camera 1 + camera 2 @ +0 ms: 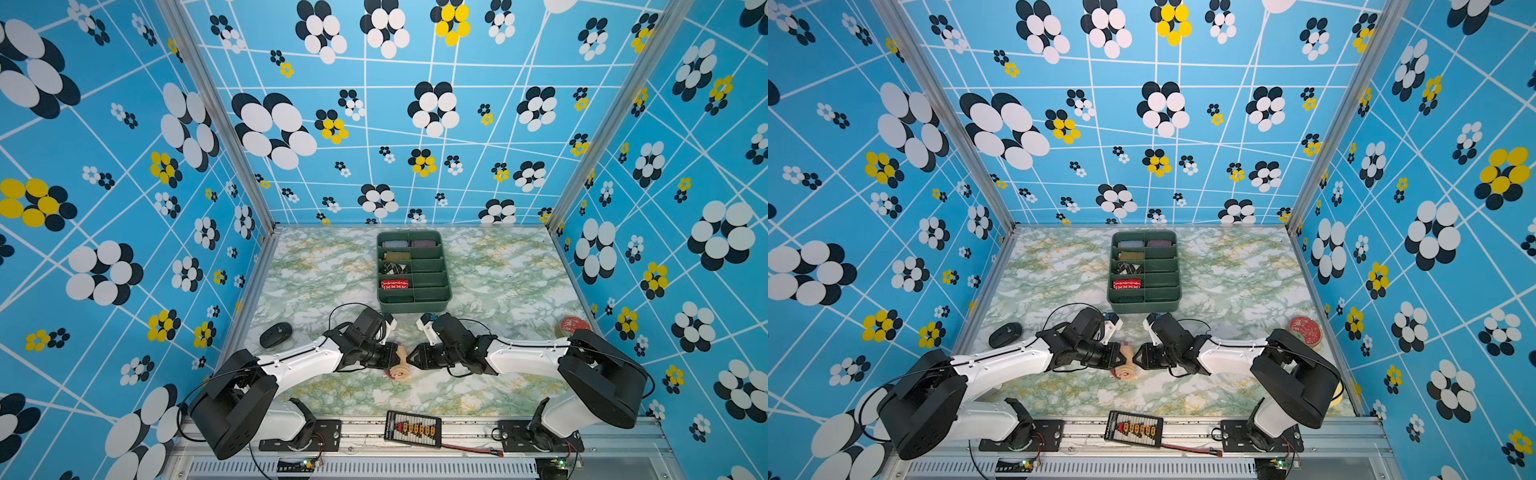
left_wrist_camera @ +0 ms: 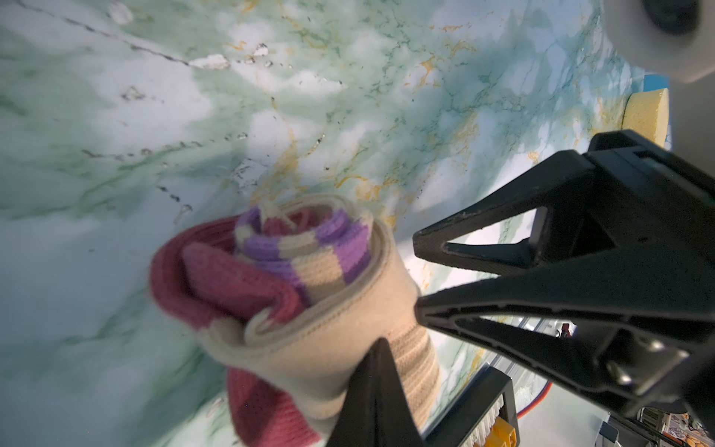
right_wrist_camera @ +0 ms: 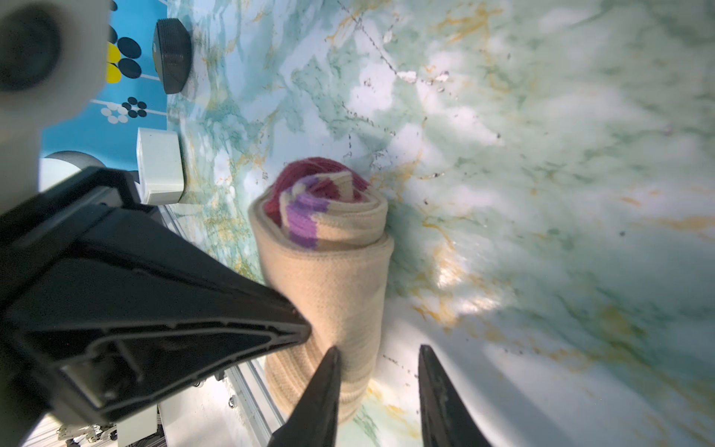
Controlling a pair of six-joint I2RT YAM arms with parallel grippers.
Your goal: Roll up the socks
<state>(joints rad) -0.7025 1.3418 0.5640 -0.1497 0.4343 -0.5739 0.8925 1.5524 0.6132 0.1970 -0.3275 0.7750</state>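
The socks point(image 1: 401, 366) are wound into one tight roll. The outside is pale cream ribbed knit. At the open end the coil shows purple and cream stripes point(image 2: 309, 247) wrapped round each other, with dark red knit bulging out beside them. In both top views the roll is at the front middle of the worktop point(image 1: 498, 270), between the two grippers, with its spiral end towards the front rail.

A round red tin point(image 1: 571, 327) at the right edge has pale markings on its lid, and a black board point(image 1: 412, 429) on the front rail has small print. Both are too small to read.

The left gripper point(image 3: 294, 329) has its jaws together, and their tip presses into the cream side of the roll point(image 3: 329, 271). Whether a fold of fabric is nipped between them cannot be told. The right gripper point(image 3: 377, 350) has its jaws apart with bare worktop showing between them. One finger point(image 3: 325, 387) overlaps the low end of the roll in the right wrist view, and the other stands clear of it. In the left wrist view the right gripper's point(image 2: 417, 271) tips sit just beside the roll, gripping nothing.
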